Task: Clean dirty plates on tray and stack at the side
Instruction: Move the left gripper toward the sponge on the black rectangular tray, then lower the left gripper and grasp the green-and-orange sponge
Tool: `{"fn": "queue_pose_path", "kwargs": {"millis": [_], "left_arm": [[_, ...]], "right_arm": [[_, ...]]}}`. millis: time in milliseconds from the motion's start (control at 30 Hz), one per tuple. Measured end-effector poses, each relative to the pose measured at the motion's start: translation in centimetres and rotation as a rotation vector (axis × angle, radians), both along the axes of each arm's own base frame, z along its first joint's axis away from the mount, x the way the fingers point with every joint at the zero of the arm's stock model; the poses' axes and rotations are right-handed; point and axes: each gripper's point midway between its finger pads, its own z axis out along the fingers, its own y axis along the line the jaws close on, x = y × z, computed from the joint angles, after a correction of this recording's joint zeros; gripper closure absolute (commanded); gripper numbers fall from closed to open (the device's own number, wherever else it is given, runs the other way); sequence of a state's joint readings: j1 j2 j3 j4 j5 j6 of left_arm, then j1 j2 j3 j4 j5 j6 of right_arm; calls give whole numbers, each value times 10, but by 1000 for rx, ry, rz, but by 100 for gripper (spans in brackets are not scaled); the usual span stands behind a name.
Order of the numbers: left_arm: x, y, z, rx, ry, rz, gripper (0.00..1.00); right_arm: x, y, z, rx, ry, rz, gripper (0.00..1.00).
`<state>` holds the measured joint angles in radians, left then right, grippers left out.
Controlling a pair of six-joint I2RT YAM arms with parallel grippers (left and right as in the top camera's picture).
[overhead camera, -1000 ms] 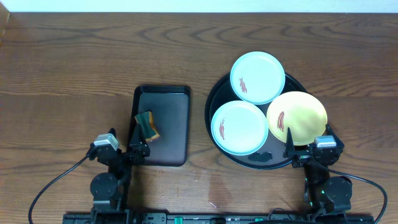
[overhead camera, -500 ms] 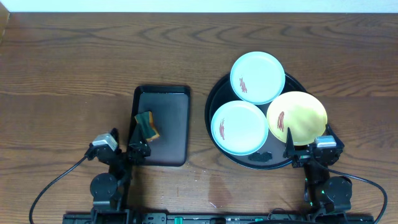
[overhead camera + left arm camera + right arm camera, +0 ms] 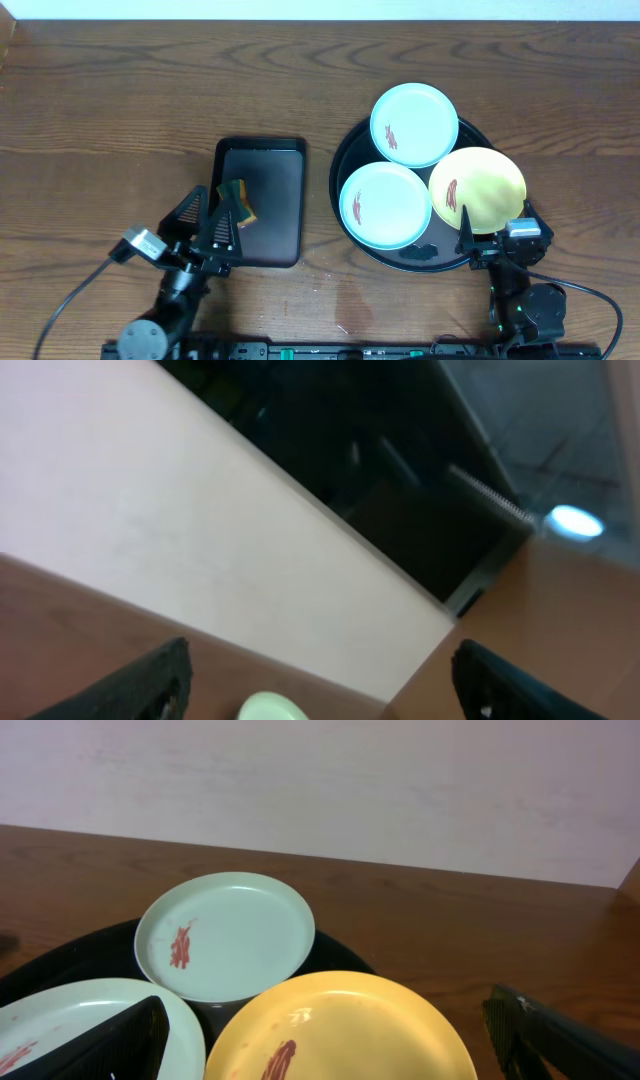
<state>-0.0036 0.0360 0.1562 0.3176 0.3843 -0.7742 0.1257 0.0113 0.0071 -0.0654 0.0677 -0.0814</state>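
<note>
Three smeared plates lie on the round black tray (image 3: pixel 342 152): a light-blue plate (image 3: pixel 414 123) at the back, a light-blue plate (image 3: pixel 385 204) at the front left and a yellow plate (image 3: pixel 477 188) at the front right. They also show in the right wrist view: back plate (image 3: pixel 225 935), front-left plate (image 3: pixel 60 1020), yellow plate (image 3: pixel 340 1030). My right gripper (image 3: pixel 497 232) (image 3: pixel 325 1005) is open and empty at the yellow plate's near edge. My left gripper (image 3: pixel 208 222) (image 3: pixel 320 650) is open and empty, raised beside the rectangular tray and tilted up at the wall.
A smaller black rectangular tray (image 3: pixel 270 200) left of the round tray holds a green-and-brown sponge (image 3: pixel 236 200) at its left side. Bare wooden table lies to the left and at the back.
My left arm has lifted and tilted, and its gripper has shifted toward the rectangular tray. The right arm and the plates have not moved.
</note>
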Motion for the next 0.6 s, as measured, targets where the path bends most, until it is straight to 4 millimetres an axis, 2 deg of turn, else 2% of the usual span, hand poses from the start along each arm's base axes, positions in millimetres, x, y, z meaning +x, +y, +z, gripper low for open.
{"fn": "queue_pose_path", "kwargs": {"millis": [100, 233, 300, 333, 400, 600], "left_arm": [[-4, 4, 18, 118, 122, 60, 16], [-4, 21, 22, 232, 421, 154, 16], [0, 26, 17, 286, 587, 163, 16], [3, 28, 10, 311, 678, 161, 16], [12, 30, -15, 362, 910, 135, 16], [42, 16, -74, 392, 1249, -26, 16]], "right_arm": [[0, 0, 0, 0, 0, 0, 1], [0, 0, 0, -1, 1, 0, 1], [0, 0, 0, 0, 0, 0, 1], [0, 0, 0, -1, 1, 0, 1], [0, 0, 0, 0, 2, 0, 1], [0, 0, 0, -1, 1, 0, 1]]}}
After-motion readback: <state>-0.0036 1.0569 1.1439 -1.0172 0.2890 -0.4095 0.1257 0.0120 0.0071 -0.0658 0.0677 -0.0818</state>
